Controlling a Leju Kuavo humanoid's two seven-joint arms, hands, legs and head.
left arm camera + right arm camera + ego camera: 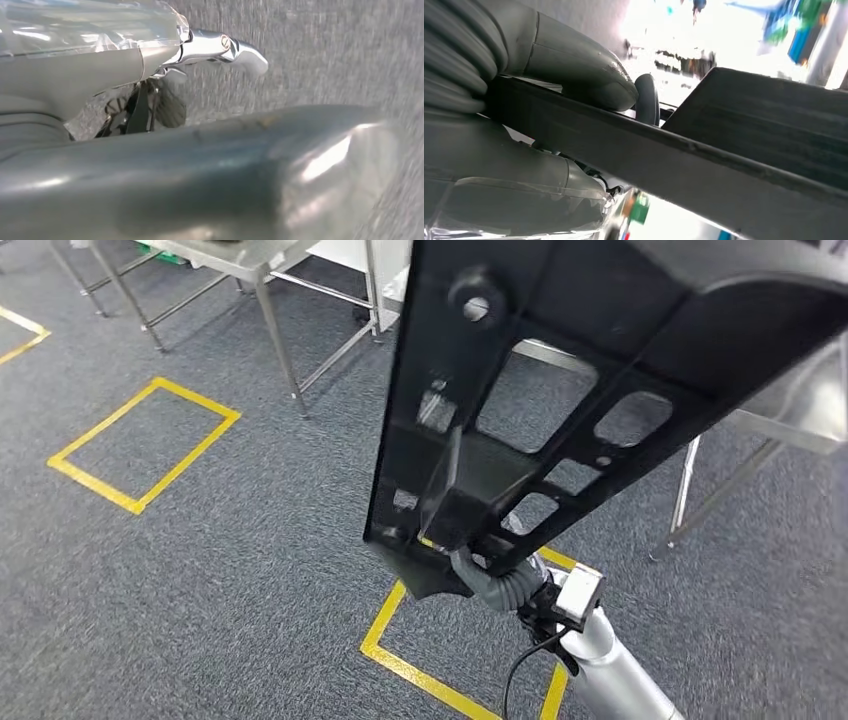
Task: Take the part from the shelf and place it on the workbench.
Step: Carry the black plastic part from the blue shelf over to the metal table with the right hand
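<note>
The right robot hand (478,570) was clamped on the lower end of the part (560,390), a long black plastic panel with cut-out openings. In the right wrist view the thumb (589,75) lay across one face of the panel's edge with the fingers (514,197) under it. The part stood tilted upward, held well above the grey carpet (200,580). The left robot hand (150,60) hung over the carpet holding nothing; I could not tell how its fingers lay. A steel table (800,405) stood just beyond the part's upper end. My judgement: carrying step. Keep the long panel from swinging, approach squarely, and lower it flat before loosening.
</note>
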